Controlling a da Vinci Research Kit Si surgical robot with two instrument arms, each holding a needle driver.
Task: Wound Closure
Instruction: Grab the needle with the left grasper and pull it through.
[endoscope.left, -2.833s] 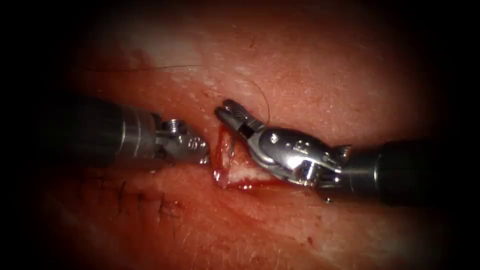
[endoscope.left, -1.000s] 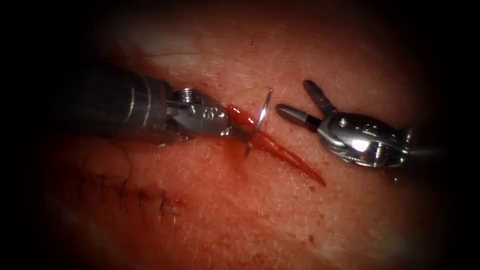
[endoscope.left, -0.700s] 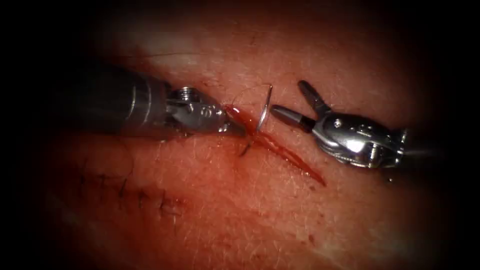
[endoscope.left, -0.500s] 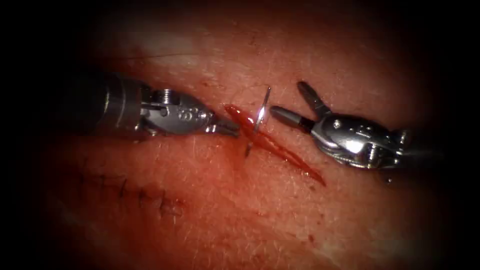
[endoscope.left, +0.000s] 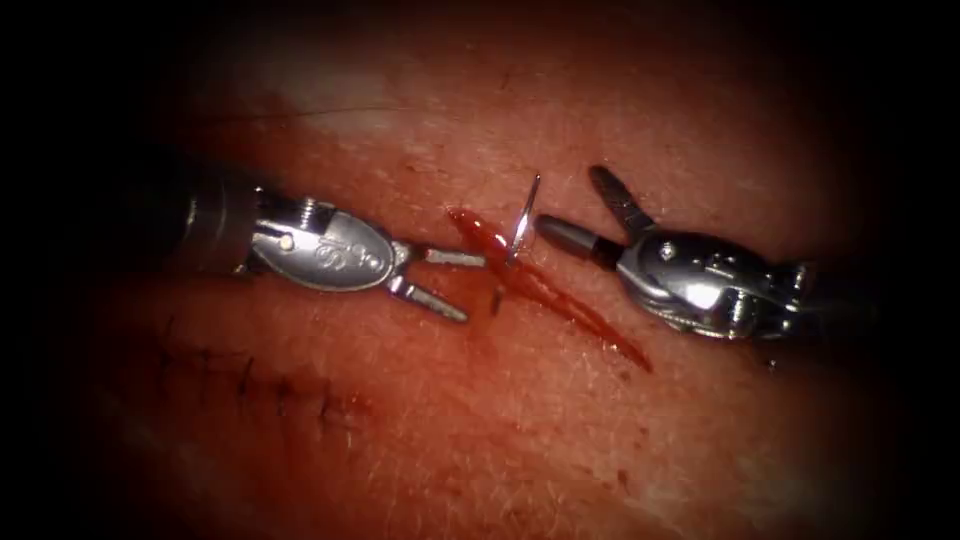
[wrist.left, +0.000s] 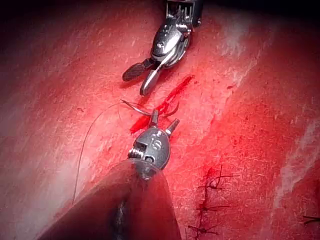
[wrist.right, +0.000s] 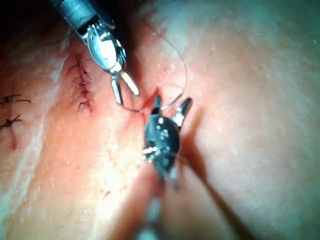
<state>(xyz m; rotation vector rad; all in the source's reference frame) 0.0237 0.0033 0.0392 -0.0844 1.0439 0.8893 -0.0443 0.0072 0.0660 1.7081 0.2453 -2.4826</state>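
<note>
The curved needle sits in the tissue across the cut. Its long end stands up on the right side and a short end shows on the left; neither tool holds it. My left tool lies just left of the cut, jaws open and holding nothing. My right tool hovers right of the needle, jaws wide open and holding nothing. In the left wrist view the left tool faces the needle, with the right tool beyond. The right wrist view has the right tool and left tool.
Thread trails from the needle in a long arc over the tissue and appears again as thread. An older stitched line lies left of and below the cut. Red fluid fills the cut.
My left tool has drawn back to the left from the needle and its jaws have opened. The needle stays in the tissue across the cut. The right tool edged slightly left, still open.
</note>
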